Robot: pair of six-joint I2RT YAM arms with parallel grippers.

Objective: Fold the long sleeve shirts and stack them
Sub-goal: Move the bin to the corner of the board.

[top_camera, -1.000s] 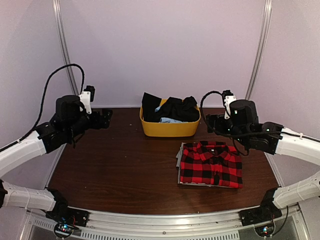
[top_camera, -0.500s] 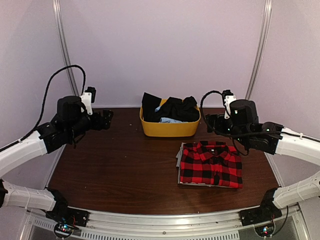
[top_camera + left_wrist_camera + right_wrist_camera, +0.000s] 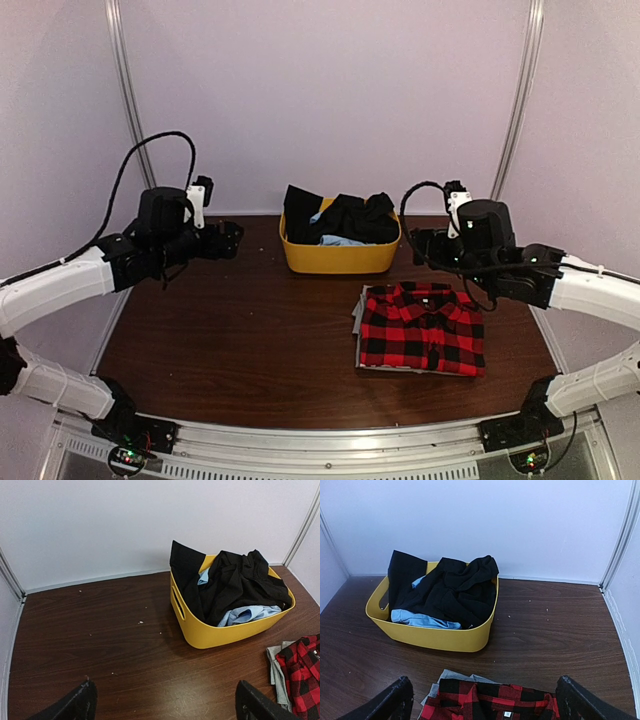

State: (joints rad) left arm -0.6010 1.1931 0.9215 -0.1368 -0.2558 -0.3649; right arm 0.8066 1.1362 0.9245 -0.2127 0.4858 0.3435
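- One red-and-black plaid shirt lies folded flat on the right half of the surface, collar toward the far wall. It rests on a grey cloth whose edge shows at its left.
- The black shirt sits crumpled in the yellow bin just beyond it, partly draped over the rim, with a light blue cloth beneath.
- The left jaws hang released above the far-left surface, holding nothing.
- The right jaws, likewise spread and empty, hover just right of the bin, beyond the plaid shirt's collar.
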